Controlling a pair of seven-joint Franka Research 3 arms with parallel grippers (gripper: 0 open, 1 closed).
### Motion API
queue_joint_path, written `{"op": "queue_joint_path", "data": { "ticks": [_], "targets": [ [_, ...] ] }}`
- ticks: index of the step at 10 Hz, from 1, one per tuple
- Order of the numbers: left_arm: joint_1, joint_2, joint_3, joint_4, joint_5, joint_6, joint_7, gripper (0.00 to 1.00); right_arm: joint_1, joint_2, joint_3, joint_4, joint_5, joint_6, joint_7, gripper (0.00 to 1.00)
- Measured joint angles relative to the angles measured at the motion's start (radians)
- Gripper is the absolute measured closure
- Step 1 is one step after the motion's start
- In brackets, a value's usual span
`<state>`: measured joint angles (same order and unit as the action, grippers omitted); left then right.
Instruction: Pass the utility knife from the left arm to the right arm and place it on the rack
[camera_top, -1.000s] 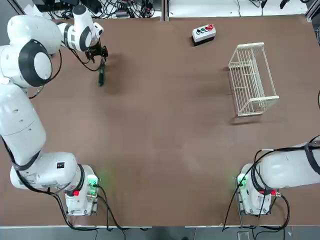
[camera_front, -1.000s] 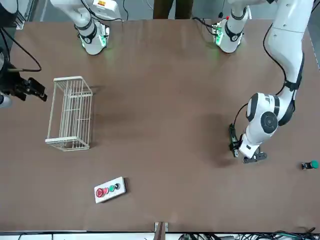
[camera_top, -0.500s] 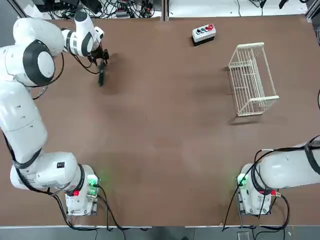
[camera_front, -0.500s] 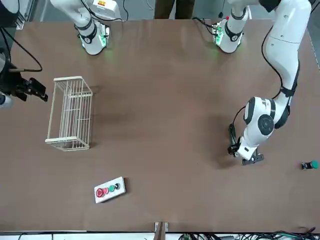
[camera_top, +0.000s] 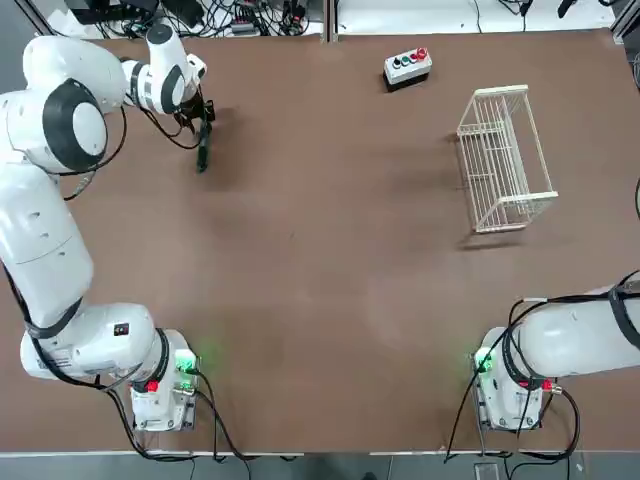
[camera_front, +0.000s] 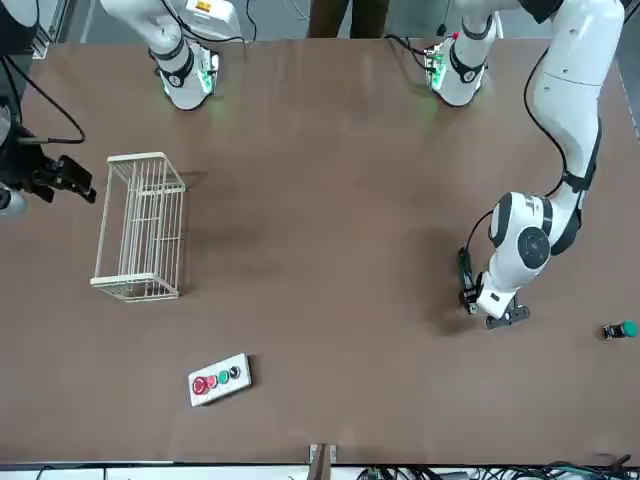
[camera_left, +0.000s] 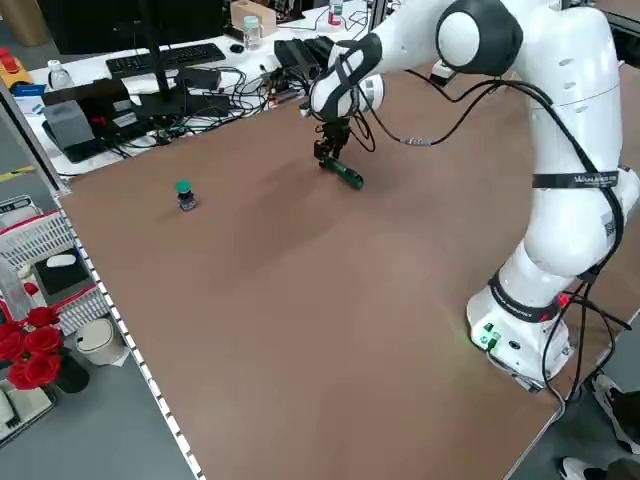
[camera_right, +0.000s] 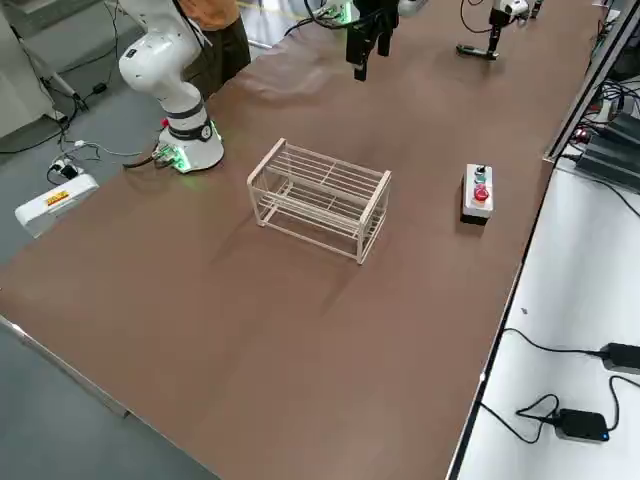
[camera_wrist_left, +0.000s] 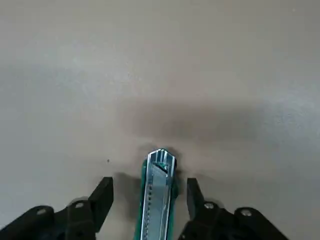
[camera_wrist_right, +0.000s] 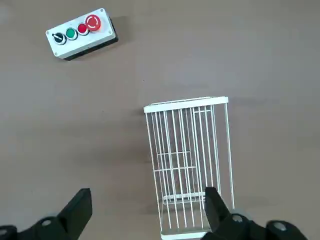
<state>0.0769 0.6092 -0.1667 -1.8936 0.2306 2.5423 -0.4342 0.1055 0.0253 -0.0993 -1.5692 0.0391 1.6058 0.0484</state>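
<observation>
Nearest the robot, the right arm's base (camera_top: 512, 385) stands on the brown surface (camera_top: 330, 300), its arm reaching out to the side. Farther out, the left arm (camera_top: 50, 240) stretches over to the far left part of the surface, and the grasp is the step in hand. Its tool, the left gripper (camera_wrist_left: 150, 184), is spread, one finger on either side of the utility knife (camera_wrist_left: 157, 205), with a gap showing along both sides. The knife looks to be lying on the surface, and I judge it to be ungripped.

The next move calls for pressing the fingers together squarely on the slim body, then lifting it and carrying it towards the middle for the handover. An off-centre pinch could make it twist.

At about the same reach, well apart to the right, stands the white wire rack (camera_top: 508, 160). The right gripper (camera_wrist_right: 149, 191) waits near it, high and off to that side, its tool spread wide and holding nothing. Farthest out is the button box (camera_top: 407, 68).

Against the frame from a second ago, the left arm's wrist has shifted slightly back towards the robot. The rack, the button box and the right arm's base look unmoved.
</observation>
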Motion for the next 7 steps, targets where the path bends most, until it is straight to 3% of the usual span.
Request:
{"op": "queue_joint_path", "data": {
  "ticks": [6,7],
  "targets": [
    [-0.002,-0.005,-0.003,-0.028,0.0,0.0,0.0,0.36,0.069,0.001,0.004,-0.011,0.0,-0.004,0.019,0.0],
    [-0.001,-0.006,-0.003,-0.029,0.0,0.0,0.002,0.44,0.082,0.003,0.004,-0.023,0.0,0.002,0.02,0.0]
  ]
}}
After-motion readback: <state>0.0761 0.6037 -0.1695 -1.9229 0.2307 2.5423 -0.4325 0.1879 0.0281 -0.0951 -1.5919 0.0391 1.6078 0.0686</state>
